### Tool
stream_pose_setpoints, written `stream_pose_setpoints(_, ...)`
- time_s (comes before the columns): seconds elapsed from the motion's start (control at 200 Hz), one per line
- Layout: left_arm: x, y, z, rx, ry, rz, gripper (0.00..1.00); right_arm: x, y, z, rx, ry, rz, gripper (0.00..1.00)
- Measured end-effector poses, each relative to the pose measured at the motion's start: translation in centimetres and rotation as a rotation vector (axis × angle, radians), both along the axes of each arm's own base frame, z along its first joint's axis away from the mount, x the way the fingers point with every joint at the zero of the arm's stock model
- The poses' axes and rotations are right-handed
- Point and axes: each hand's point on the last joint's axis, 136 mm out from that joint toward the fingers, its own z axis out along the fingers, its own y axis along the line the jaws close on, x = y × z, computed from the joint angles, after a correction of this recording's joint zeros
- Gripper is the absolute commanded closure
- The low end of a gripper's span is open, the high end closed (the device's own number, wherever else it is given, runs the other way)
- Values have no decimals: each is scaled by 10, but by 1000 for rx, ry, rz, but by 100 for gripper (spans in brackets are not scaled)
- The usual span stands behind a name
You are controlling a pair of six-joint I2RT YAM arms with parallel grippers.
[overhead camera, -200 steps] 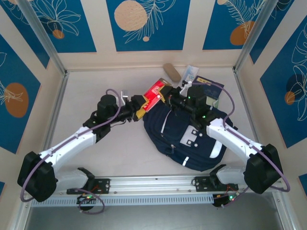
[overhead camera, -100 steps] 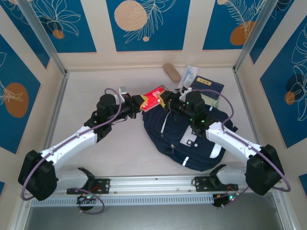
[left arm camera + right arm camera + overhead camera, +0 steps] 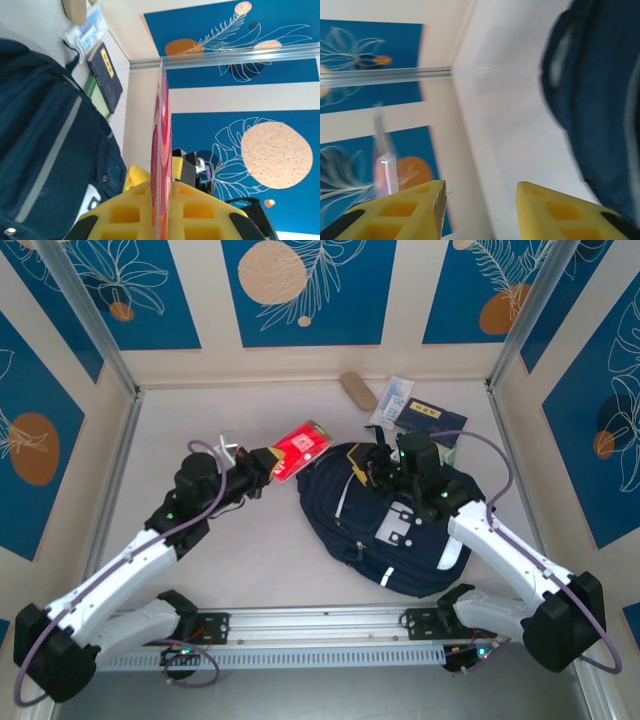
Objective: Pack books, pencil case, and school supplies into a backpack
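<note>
The left pincer (image 3: 262, 462) is clamped on the small red book (image 3: 300, 444), held just left of the backpack (image 3: 400, 540). The right pincer (image 3: 383, 462) stands part open and empty over the bag's top. The right should spread the opening first, so the book can slide in edge-first. Open tabletop (image 3: 230, 550) lies to the left, while other books (image 3: 432, 420) crowd the far side.

Your cell surroundings
You've blue wall panels (image 3: 340, 310) w/ peach discs (image 3: 272, 272) & leaf prints, alu rail (image 3: 320, 618) at near edge, pale table (image 3: 250, 560).
</note>
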Motion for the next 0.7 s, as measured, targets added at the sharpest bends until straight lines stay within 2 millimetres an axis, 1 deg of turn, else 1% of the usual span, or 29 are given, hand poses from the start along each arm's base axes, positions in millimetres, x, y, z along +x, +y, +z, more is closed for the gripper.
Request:
stream_pose_setpoints(0.07, -7, 15, 0, 88, -3, 36, 100, 5, -7, -7, -116, 61, 20, 53)
stream_pose_setpoints(0.13, -12, 26, 5, 160, -12, 59, 100, 13, -8, -10, -188, 103, 49, 50)
stream_pose_setpoints(0.17, -15, 33, 9, 202, -20, 73, 100, 18, -7, -17, -233, 136, 71, 49)
stream_pose_setpoints(0.25, -22, 46, 15, 268, -43, 94, 100, 24, -4, -41, -318, 232, 111, 47)
stream_pose_setpoints(0.31, -27, 53, 11, 304, -39, 101, 100, 22, -4, -61, -387, 321, 126, 47)
stream_pose_setpoints(0.41, -33, 59, 1, 349, -15, 102, 100, 22, -2, -90, -503, 465, 143, 46)
stream_pose_setpoints(0.53, -37, 62, -8, 384, 5, 91, 100, 33, 8, -111, -619, 554, 160, 44)
stream_pose_setpoints(0.6, -40, 63, -9, 393, 4, 88, 100, 39, 14, -123, -669, 588, 175, 44)
stream_pose_setpoints(0.635, -41, 64, -9, 397, 2, 87, 100, 41, 17, -130, -695, 602, 183, 44)
stream_pose_setpoints(0.7, -44, 66, -8, 401, -4, 85, 100, 44, 21, -141, -746, 626, 202, 51)
